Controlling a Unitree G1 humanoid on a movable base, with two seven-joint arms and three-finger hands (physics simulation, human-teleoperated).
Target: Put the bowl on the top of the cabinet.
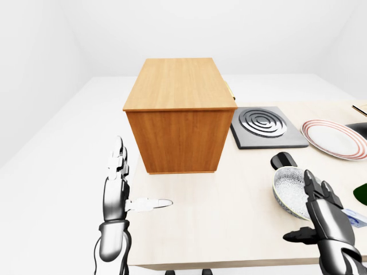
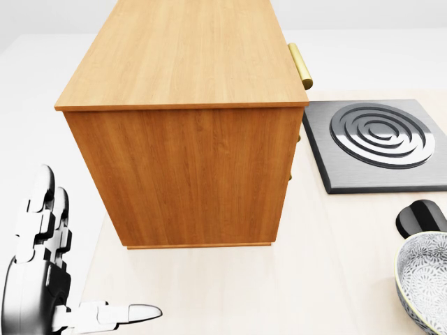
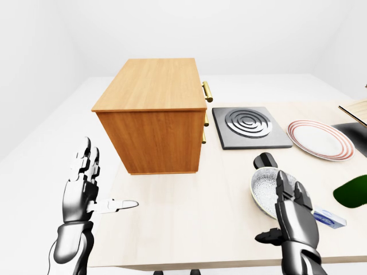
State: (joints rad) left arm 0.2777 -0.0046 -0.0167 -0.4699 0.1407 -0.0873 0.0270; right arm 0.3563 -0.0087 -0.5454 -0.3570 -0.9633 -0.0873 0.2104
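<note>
Both hands raised, fingers spread, holding nothing.
Bowl (image 3: 267,192) sits on desk (image 3: 189,223), just above and touching-close to right hand (image 3: 293,216); left hand (image 3: 83,192) well apart, at desk's left edge. Cabinet (image 3: 153,114) stands upright on desk, top bare.

Plain white walls (image 1: 172,28); pale floor (image 1: 51,172); apparently even light

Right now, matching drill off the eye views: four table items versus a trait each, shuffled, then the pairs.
Items:
1. cabinet
2. bowl
3. plate
4. burner pad

Traits:
A. grey square with concentric rings
B. white with red rim stripes
C. wooden, brass handles on its right side
D. speckled inside, just above the right hand

Pairs: 1-C, 2-D, 3-B, 4-A
</note>
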